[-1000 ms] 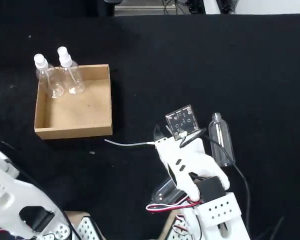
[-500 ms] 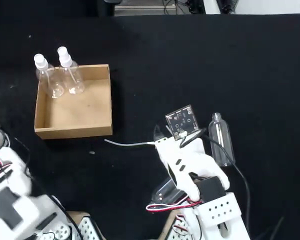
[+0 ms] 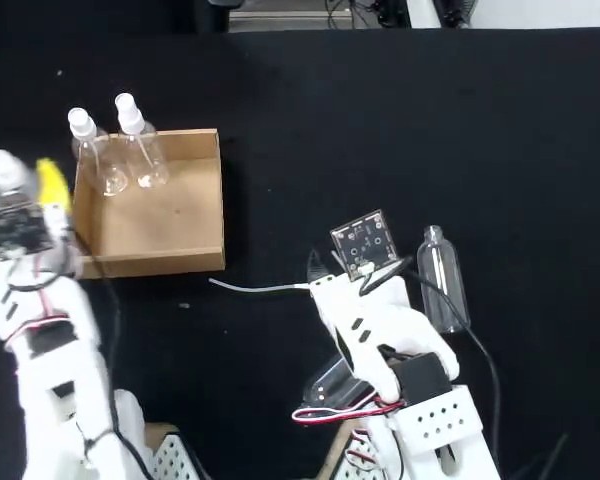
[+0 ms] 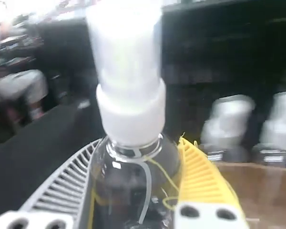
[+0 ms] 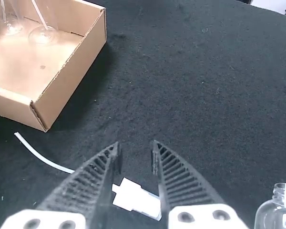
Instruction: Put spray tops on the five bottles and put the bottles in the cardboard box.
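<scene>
We find the held bottle (image 4: 128, 191), clear and fitted with a white spray top (image 4: 128, 86), pinched between the grey and yellow fingers (image 4: 200, 181) of the left gripper (image 4: 138, 143). Its long axis appears to stand roughly upright with the top uppermost, though the blur in the left wrist view leaves the exact tilt uncertain. In the high view it sits just outside the left wall of the cardboard box (image 3: 150, 262).

Two capped bottles (image 3: 95, 150) (image 3: 140, 140) stand side by side in the far left corner of the box, tops up.

The right gripper (image 5: 135, 145) has its jaws spread, straddling a loose spray top (image 5: 136, 196) that lies flat on the cloth. The dip tube (image 3: 255, 289) of that top runs along the table toward the box.

To the right of that arm lies an uncapped bottle (image 3: 442, 280) on its side, its long axis running near to far and its open neck pointing toward the table's far edge.

The table (image 3: 480, 120) is covered in black cloth. Beyond its far edge we note cables (image 3: 350, 12) against a pale floor.
</scene>
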`<control>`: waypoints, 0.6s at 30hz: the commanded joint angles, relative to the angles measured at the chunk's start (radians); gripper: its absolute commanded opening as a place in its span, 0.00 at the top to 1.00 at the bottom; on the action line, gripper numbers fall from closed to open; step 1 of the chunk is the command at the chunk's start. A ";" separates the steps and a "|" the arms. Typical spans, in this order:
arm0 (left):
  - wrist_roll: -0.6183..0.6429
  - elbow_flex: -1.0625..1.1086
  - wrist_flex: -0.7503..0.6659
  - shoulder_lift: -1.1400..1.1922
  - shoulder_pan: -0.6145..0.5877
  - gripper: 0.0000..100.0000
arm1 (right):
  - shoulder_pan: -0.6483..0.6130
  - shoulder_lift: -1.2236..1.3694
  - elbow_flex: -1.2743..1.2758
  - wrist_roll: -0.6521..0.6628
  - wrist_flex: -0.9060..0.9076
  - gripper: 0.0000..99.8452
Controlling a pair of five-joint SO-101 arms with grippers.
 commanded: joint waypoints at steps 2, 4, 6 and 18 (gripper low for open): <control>0.006 -0.007 0.147 -0.187 0.248 0.96 | -0.003 -0.022 0.008 0.009 -0.040 0.91; 0.006 -0.010 0.189 -0.218 0.318 0.96 | -0.003 -0.022 0.024 0.009 -0.063 0.91; 0.006 -0.007 0.198 -0.227 0.381 0.96 | -0.005 -0.022 0.036 0.009 -0.084 0.91; 0.160 -0.016 0.172 -0.180 0.555 0.96 | -0.005 -0.022 0.042 0.008 -0.092 0.91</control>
